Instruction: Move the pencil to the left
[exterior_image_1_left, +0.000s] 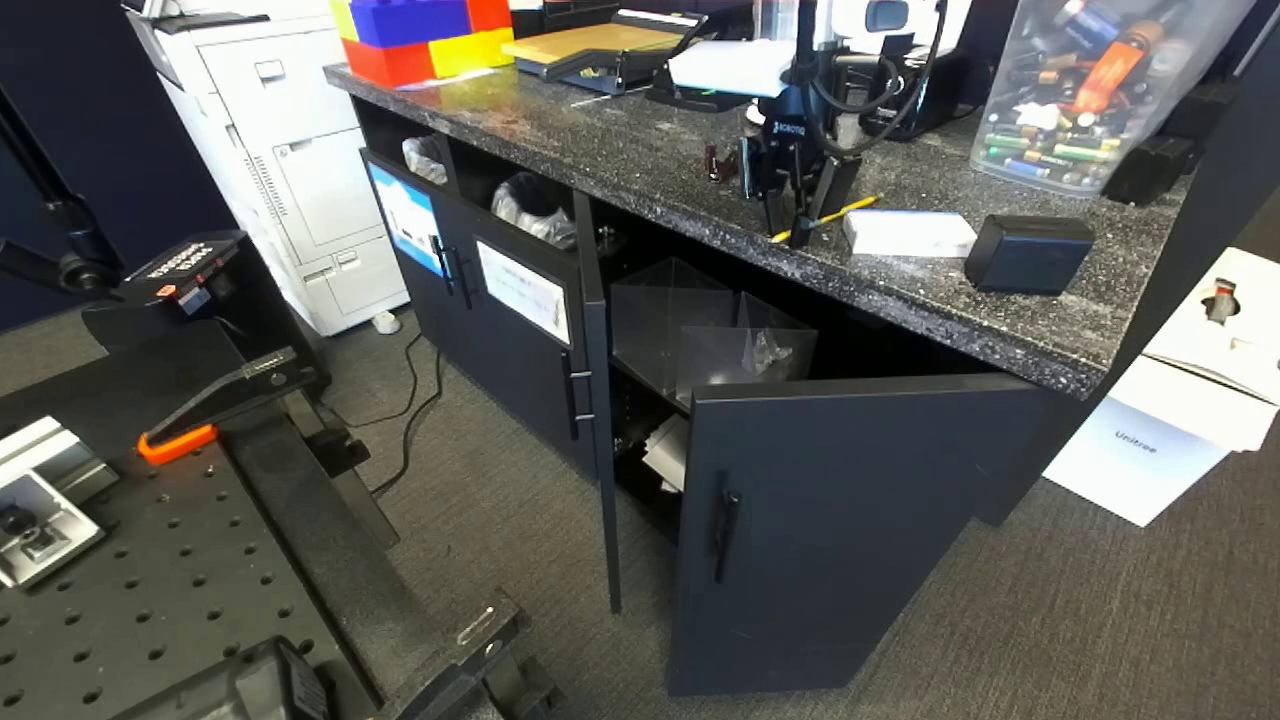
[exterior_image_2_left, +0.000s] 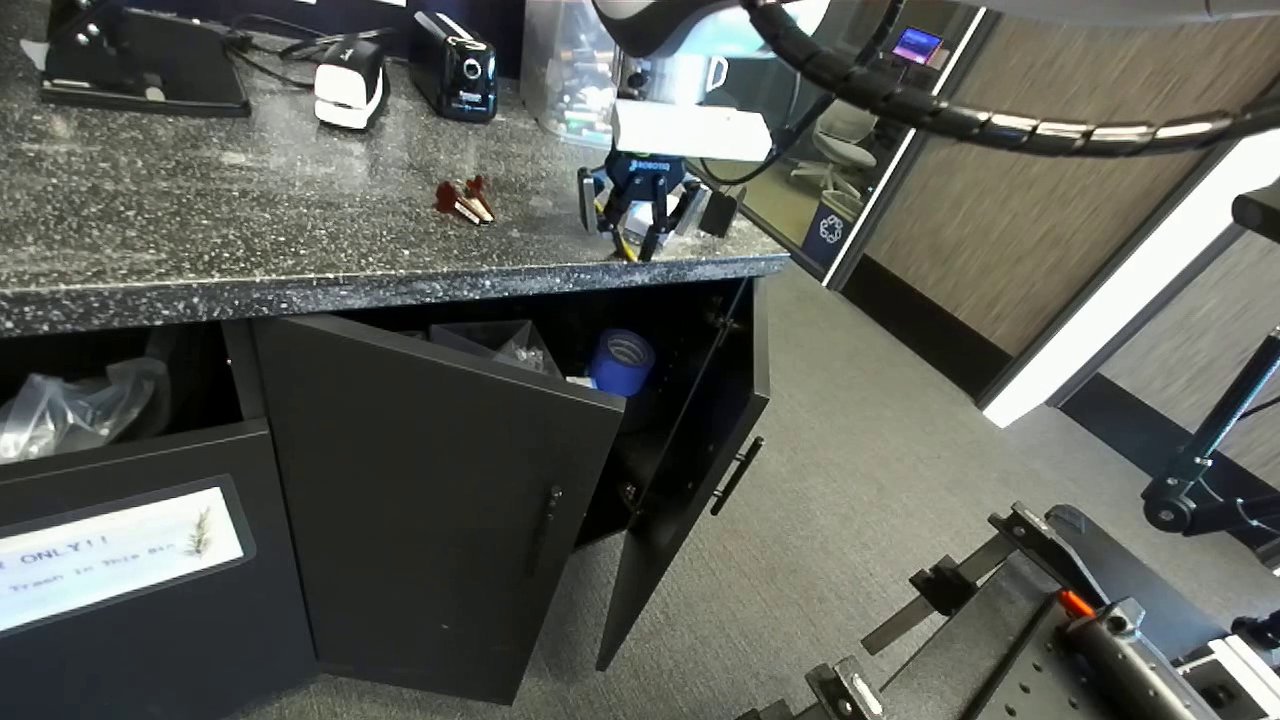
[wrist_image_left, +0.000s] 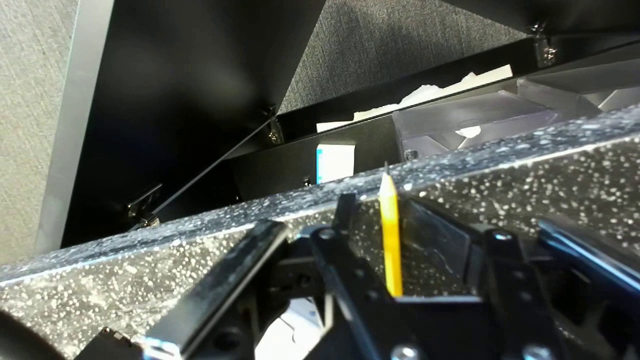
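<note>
The spread gripper hides the rear of the pencil in the wrist view.

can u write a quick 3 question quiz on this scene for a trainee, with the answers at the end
1. True or false: at the counter, the pencil lies between parted jaws.

2. Multiple choice: the pencil's sharpened tip points toward
A) the clear bin
B) the white box
C) the counter's front edge

3. Fill in: in an exterior view, the roll of tape below the counter is coloured ____.

Key
1. True; the wrist view shows the pencil in the gap.
2. C
3. Blue
</note>
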